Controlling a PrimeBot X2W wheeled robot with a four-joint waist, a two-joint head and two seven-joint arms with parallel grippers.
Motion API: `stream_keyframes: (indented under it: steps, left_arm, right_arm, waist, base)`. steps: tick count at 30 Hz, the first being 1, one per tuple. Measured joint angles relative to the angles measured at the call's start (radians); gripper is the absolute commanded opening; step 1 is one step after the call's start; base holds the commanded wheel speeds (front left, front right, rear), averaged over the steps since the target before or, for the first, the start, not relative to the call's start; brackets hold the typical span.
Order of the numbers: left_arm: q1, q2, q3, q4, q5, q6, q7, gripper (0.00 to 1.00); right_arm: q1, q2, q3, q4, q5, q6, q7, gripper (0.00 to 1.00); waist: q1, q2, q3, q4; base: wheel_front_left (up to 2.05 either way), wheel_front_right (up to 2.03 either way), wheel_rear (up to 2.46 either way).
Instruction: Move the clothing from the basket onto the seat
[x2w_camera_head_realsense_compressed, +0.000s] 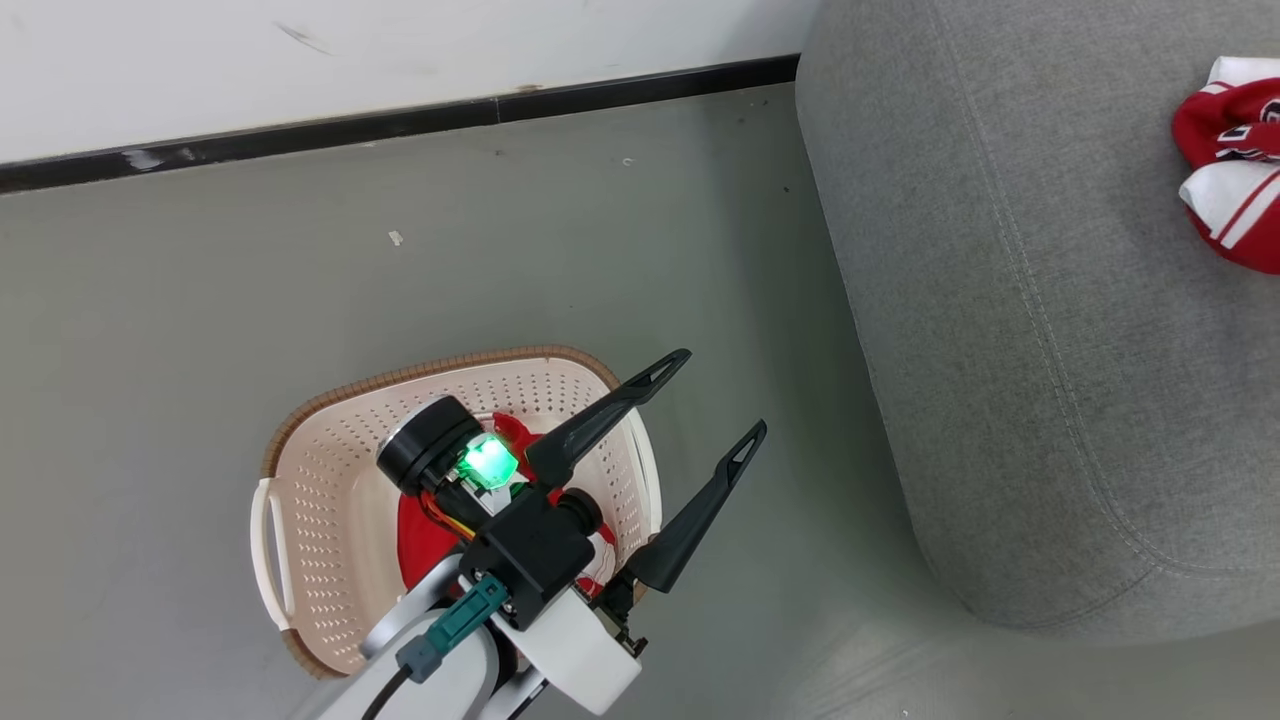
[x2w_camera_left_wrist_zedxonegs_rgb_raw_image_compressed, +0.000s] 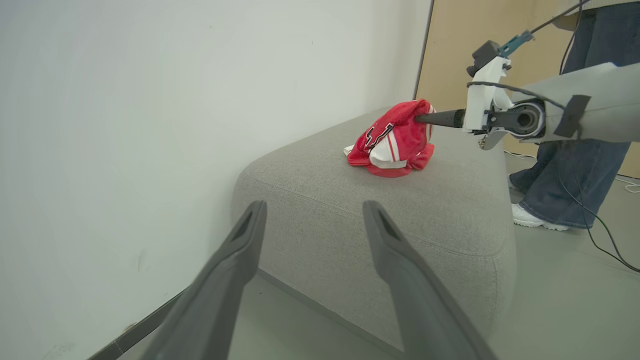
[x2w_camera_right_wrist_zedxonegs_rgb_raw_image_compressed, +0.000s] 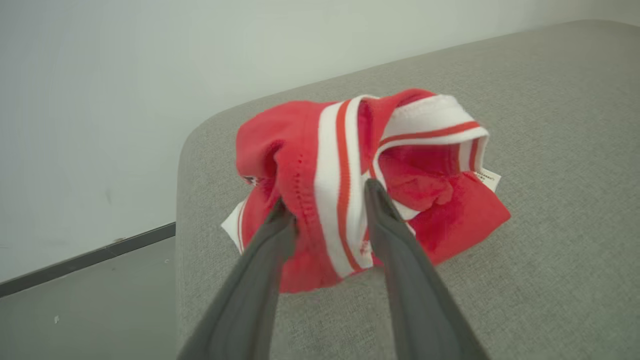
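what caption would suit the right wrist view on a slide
right gripper, fingers parted around a fold of the red-and-white garment resting on the grey seat

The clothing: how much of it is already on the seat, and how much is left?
Done: one red garment lies on the seat. In hand: the right gripper is at it, jaws parted around a fold; grip unclear. Left: a second red garment lies in the basket, under the open left gripper.

Bare lab room, white wall (x2w_camera_left_wrist_zedxonegs_rgb_raw_image_compressed: 150, 100), grey floor (x2w_camera_head_realsense_compressed: 180, 330)
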Motion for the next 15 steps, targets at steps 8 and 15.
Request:
stream_keyframes:
  steps: [8,15]
  left_arm:
    - [-0.001,0.003,0.006,0.016,0.000,0.000,-0.006,1.00]
    - [-0.001,0.010,0.027,0.033,-0.009,0.000,-0.019,1.00]
  right_arm:
    - [0.037,0.027,0.005,-0.007,0.000,0.000,-0.012,1.00]
    - [0.089,0.047,0.028,-0.060,0.000,0.000,-0.022,1.00]
  waist:
    - [0.0000,0.0000,-0.006,-0.028]
    - [0.0000,0.0000,-0.022,-0.059]
  base:
    - [0.00,0.00,0.00]
    - [0.00,0.00,0.00]
